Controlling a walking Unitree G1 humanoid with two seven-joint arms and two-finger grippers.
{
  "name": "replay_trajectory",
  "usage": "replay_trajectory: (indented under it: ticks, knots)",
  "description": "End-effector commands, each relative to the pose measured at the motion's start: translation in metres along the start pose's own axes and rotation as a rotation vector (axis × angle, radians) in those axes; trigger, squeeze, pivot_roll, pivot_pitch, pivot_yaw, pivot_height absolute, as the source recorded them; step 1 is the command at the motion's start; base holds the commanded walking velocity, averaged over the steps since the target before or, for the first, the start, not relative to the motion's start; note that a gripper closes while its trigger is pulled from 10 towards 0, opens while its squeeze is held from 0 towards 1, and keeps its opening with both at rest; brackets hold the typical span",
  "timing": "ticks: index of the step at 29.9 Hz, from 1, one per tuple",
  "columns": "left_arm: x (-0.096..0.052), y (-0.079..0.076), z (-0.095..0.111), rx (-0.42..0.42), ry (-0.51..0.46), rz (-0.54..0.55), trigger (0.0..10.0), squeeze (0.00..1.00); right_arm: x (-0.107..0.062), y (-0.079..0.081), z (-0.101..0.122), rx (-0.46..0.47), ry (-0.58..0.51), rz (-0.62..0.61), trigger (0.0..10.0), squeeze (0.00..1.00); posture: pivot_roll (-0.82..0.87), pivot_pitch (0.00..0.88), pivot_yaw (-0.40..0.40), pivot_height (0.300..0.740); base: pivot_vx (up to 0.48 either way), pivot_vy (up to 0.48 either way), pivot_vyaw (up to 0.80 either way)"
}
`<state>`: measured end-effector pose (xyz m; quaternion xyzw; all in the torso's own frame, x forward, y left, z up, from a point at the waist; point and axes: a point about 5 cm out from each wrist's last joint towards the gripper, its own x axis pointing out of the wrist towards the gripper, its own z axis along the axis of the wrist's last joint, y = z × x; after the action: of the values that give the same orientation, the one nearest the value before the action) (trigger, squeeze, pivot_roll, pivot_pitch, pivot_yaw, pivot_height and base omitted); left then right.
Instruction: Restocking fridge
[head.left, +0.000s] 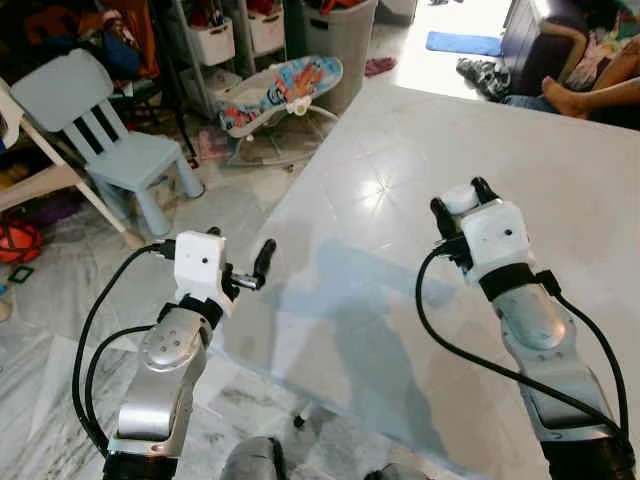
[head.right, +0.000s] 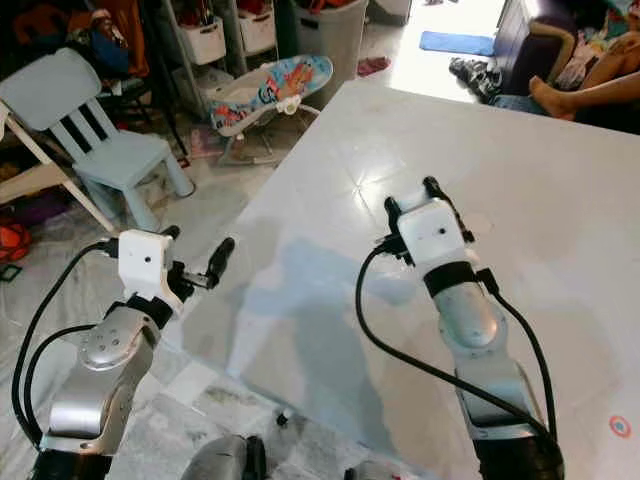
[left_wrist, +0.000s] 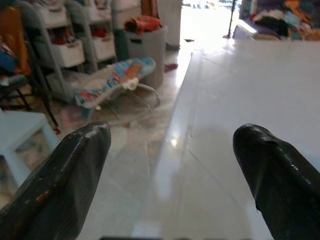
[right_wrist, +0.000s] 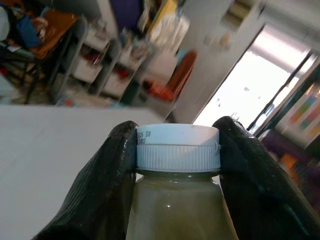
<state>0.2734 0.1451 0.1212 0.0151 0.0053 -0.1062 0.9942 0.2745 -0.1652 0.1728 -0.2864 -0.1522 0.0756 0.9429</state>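
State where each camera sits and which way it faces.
Left eye, right eye: on the head, looking down at the white table and both arms.
Left wrist: along the open left claw, toward the bouncer.
Right wrist: along the right claw clamping a bottle.
Shared: table, bouncer.

Right gripper (right_wrist: 177, 150) clamps a white-capped bottle (right_wrist: 177, 200) of pale juice at its cap (right_wrist: 177, 147); shelves (right_wrist: 107, 65) blur behind the bottle
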Motion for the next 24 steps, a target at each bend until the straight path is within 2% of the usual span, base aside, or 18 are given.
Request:
replay_trajectory:
  ticks: [1, 7, 8, 10, 11, 12, 14, 15, 16, 17, 19, 20, 22, 24]
  knots:
    - [0.003, 0.004, 0.004, 0.017, -0.024, 0.028, 10.0, 0.00, 0.005, 0.004, 0.007, -0.040, -0.069, 0.005, 10.0, 0.00, -0.01, 0.000, 0.015, 0.740, 0.000, 0.000, 0.00]
    - [0.007, 0.007, 0.009, 0.020, -0.058, 0.072, 10.0, 0.00, 0.009, 0.017, 0.006, -0.050, -0.129, 0.026, 10.0, 0.00, 0.00, 0.000, 0.027, 0.740, 0.000, 0.000, 0.00]
    - [0.009, 0.008, 0.009, 0.019, -0.073, 0.079, 10.0, 0.00, 0.015, 0.019, 0.006, -0.072, -0.166, 0.017, 10.0, 0.00, 0.00, 0.000, 0.032, 0.740, 0.000, 0.000, 0.00]
    - [0.012, 0.007, 0.012, 0.038, -0.099, 0.095, 10.0, 0.00, 0.027, 0.022, 0.002, -0.042, -0.169, -0.005, 10.0, 0.00, 0.00, 0.000, 0.037, 0.740, 0.000, 0.000, 0.00]
    - [0.014, 0.006, 0.013, 0.050, -0.113, 0.101, 10.0, 0.00, 0.035, 0.023, -0.001, 0.003, -0.152, -0.020, 10.0, 0.00, 0.01, 0.000, 0.037, 0.740, 0.000, 0.000, 0.00]
    - [0.017, 0.005, 0.016, 0.064, -0.130, 0.100, 10.0, 0.00, 0.047, 0.023, -0.003, 0.090, -0.128, -0.051, 10.0, 0.00, 0.02, 0.000, 0.038, 0.740, 0.000, 0.000, 0.00]
    - [0.018, 0.005, 0.018, 0.070, -0.138, 0.102, 10.0, 0.00, 0.054, 0.023, -0.003, 0.144, -0.121, -0.063, 10.0, 0.00, 0.04, 0.000, 0.037, 0.740, 0.000, 0.000, 0.00]
    - [0.019, 0.006, 0.021, 0.073, -0.146, 0.107, 10.0, 0.00, 0.067, 0.025, 0.001, 0.261, -0.127, -0.074, 10.0, 0.00, 0.06, 0.000, 0.040, 0.740, 0.000, 0.000, 0.00]
    - [0.019, 0.006, 0.021, 0.073, -0.146, 0.107, 10.0, 0.00, 0.067, 0.025, 0.001, 0.261, -0.127, -0.074, 10.0, 0.00, 0.06, 0.000, 0.040, 0.740, 0.000, 0.000, 0.00]
    - [0.019, 0.007, 0.022, 0.074, -0.148, 0.107, 10.0, 0.00, 0.075, 0.027, 0.006, 0.386, -0.136, -0.075, 10.0, 0.00, 0.06, 0.000, 0.040, 0.740, 0.000, 0.000, 0.00]
    - [0.019, 0.008, 0.022, 0.074, -0.150, 0.107, 10.0, 0.00, 0.083, 0.029, 0.010, 0.519, -0.139, -0.077, 10.0, 0.00, 0.08, 0.000, 0.039, 0.740, 0.000, 0.000, 0.00]
    - [0.018, 0.009, 0.022, 0.077, -0.149, 0.103, 10.0, 0.00, 0.092, 0.031, 0.017, 0.625, -0.149, -0.076, 10.0, 0.00, 0.08, 0.000, 0.040, 0.740, 0.000, 0.000, 0.00]
    - [0.017, 0.010, 0.022, 0.079, -0.151, 0.102, 10.0, 0.00, 0.097, 0.032, 0.022, 0.675, -0.161, -0.076, 10.0, 0.00, 0.09, 0.000, 0.041, 0.740, 0.000, 0.000, 0.00]
    - [0.016, 0.010, 0.021, 0.083, -0.155, 0.103, 10.0, 0.00, 0.102, 0.034, 0.026, 0.687, -0.178, -0.082, 10.0, 0.00, 0.10, 0.000, 0.041, 0.740, 0.000, 0.000, 0.00]
